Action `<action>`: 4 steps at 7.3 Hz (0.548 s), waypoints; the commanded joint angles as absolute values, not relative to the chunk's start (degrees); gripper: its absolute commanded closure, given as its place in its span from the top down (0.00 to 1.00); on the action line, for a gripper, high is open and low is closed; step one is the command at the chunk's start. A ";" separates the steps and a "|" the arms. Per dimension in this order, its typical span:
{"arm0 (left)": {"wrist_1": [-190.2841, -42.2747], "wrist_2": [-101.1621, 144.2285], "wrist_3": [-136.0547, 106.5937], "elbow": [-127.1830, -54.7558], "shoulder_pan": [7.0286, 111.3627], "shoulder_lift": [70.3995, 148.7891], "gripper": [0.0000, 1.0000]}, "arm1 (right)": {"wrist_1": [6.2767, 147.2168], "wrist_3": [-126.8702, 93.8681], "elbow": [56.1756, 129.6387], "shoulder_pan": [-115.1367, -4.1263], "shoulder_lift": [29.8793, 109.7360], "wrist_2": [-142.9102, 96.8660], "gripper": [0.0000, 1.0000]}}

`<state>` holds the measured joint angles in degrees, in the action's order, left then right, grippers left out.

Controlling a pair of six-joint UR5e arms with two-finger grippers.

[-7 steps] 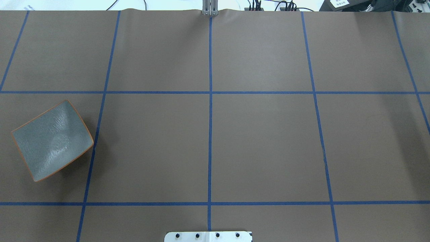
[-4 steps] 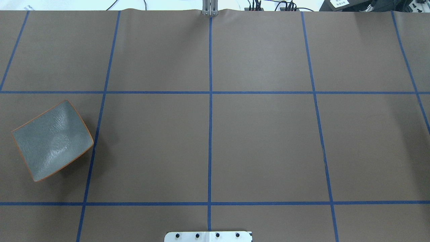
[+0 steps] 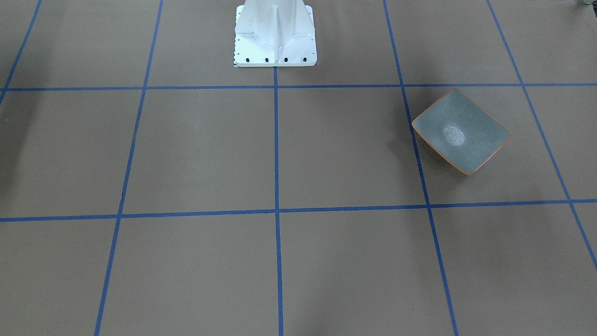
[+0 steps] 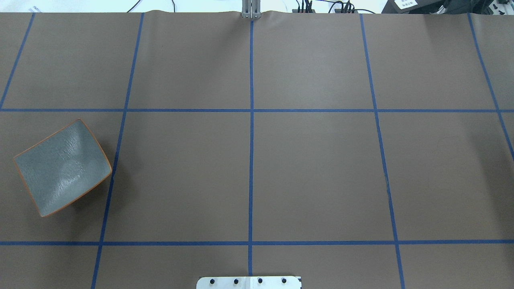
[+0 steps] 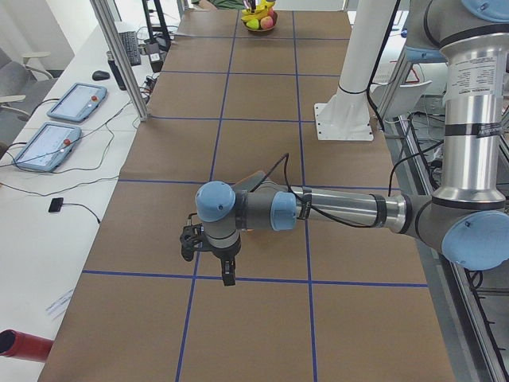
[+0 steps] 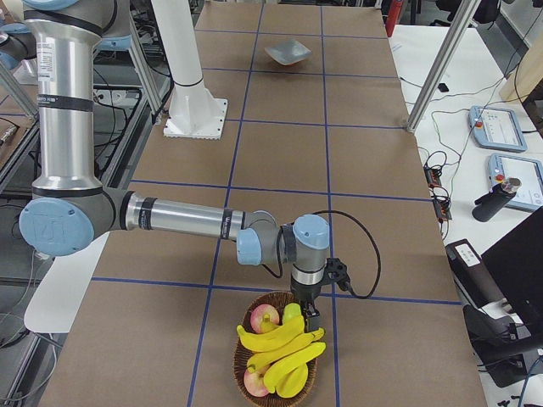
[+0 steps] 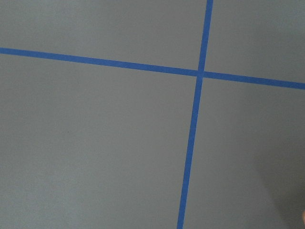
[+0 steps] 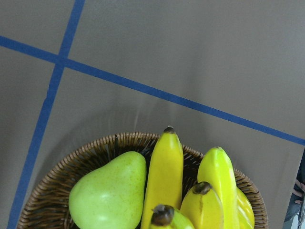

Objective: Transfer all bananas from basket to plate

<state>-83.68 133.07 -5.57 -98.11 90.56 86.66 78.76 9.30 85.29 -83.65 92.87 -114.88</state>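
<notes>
Above the rim of the brown wicker basket (image 8: 119,139), my right gripper (image 6: 310,322), whose opening I cannot tell, should straddle mid-length one curved yellow banana (image 8: 164,176).

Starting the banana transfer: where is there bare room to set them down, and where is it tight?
The squarish grey-green plate with an orange-brown rim is bare throughout, bordered by open brown table. Tight spot: the round wicker basket, yellow bananas packed against a green pear.
</notes>
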 commanded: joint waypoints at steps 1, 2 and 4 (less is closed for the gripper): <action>-83.76 133.07 -5.54 -98.09 90.62 86.66 1.00 | 78.58 9.67 84.29 -83.14 92.90 -114.87 1.00; -83.76 133.07 -5.45 -98.00 90.62 86.57 1.00 | 78.84 9.75 84.29 -83.14 92.90 -114.79 1.00; -83.76 133.07 -5.54 -98.09 90.62 86.57 1.00 | 79.01 10.10 83.68 -83.14 92.99 -114.44 0.98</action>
